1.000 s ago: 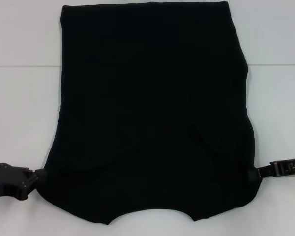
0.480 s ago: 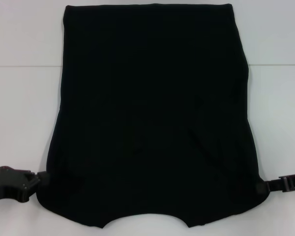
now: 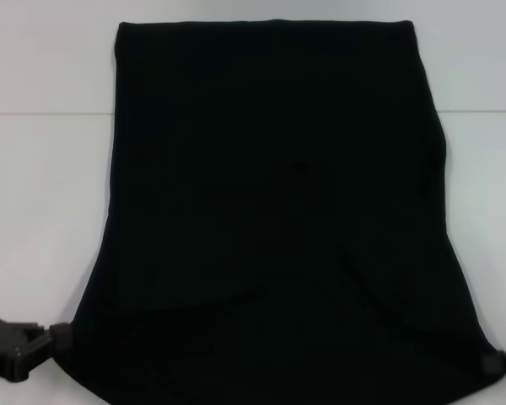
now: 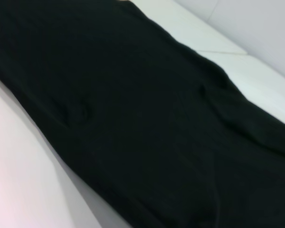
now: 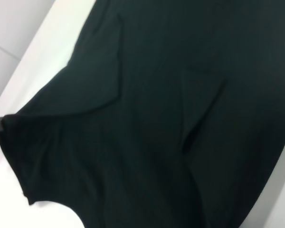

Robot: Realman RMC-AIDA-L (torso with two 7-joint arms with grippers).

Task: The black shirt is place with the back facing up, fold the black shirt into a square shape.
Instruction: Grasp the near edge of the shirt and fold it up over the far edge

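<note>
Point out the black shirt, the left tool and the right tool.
black shirt point(image 3: 270, 211): head view, middle of the cloth.
left tool point(image 3: 55, 337): head view, its tip at the shirt's near left corner.
right tool point(image 3: 499, 363): head view, its tip at the shirt's near right corner.

Black shirt point(image 3: 278, 219) on table point(image 3: 42, 211), between left claw point(image 3: 55, 342) and right claw point(image 3: 497, 363).

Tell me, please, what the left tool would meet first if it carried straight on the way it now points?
Most likely the black shirt: in the head view the left tool points inward at the shirt's near left edge and already sits against it. Height above the cloth is unclear.
</note>
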